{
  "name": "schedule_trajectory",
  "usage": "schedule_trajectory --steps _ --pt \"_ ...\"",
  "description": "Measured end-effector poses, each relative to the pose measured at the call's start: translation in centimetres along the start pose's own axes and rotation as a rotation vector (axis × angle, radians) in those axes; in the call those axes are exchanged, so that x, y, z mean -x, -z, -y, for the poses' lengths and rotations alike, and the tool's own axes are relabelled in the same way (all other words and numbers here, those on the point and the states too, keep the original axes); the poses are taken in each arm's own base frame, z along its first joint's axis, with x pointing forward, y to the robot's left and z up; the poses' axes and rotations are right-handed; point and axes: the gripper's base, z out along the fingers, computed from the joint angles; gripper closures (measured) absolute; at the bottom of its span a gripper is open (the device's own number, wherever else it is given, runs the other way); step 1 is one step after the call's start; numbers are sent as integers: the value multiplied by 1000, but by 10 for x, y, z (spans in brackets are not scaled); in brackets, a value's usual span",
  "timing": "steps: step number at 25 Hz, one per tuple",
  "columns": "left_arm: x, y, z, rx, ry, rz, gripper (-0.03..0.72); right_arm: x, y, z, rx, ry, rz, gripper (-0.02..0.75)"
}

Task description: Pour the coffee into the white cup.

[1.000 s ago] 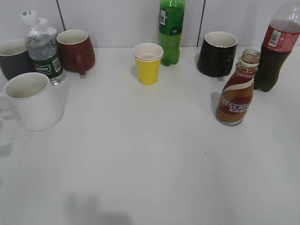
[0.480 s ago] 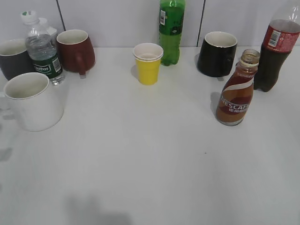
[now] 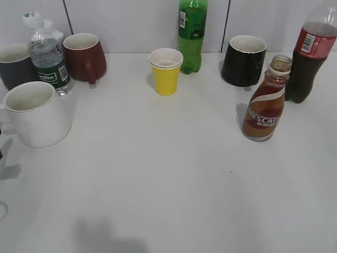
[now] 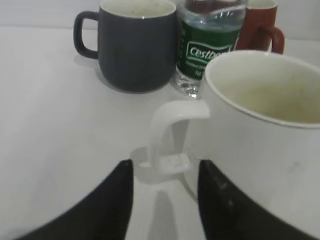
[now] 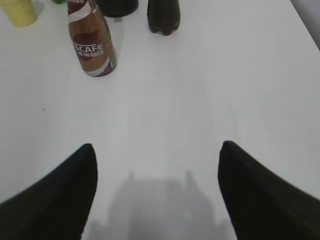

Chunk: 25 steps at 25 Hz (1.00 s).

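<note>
The coffee [image 3: 264, 105], a curvy glass bottle of brown liquid with a NESCAFE label and no cap, stands upright at the right of the table; it also shows in the right wrist view [image 5: 91, 45]. The white cup [image 3: 36, 114] stands empty at the left edge. In the left wrist view the white cup [image 4: 260, 135] fills the right side, its handle [image 4: 170, 135] pointing at my open left gripper [image 4: 165, 167], whose fingertips sit either side of the handle's base, not touching. My right gripper [image 5: 156, 150] is open and empty above bare table, well short of the coffee.
Along the back stand a dark grey mug [image 3: 13, 66], a water bottle [image 3: 47, 55], a dark red mug [image 3: 84, 57], a yellow paper cup [image 3: 166, 71], a green bottle [image 3: 191, 34], a black mug [image 3: 243, 59] and a cola bottle [image 3: 310, 52].
A shadow and a dark edge have appeared at the far left of the exterior view beside the white cup. Nothing on the table has moved.
</note>
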Motion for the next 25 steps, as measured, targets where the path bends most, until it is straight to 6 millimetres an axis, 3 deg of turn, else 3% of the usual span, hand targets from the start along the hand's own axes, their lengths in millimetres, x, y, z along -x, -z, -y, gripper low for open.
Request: schedule_trajectory --steps 3,6,14,25 --pt "-6 -4 -4 34 19 3 248 0 0 0 0 0 0 150" --pt "-8 -7 -7 68 42 13 221 0 0 0 0 0 0 150" --pt "-16 -10 -8 70 42 -24 218 0 0 0 0 0 0 150" --pt "-10 -20 -8 65 41 8 218 0 0 0 0 0 0 150"
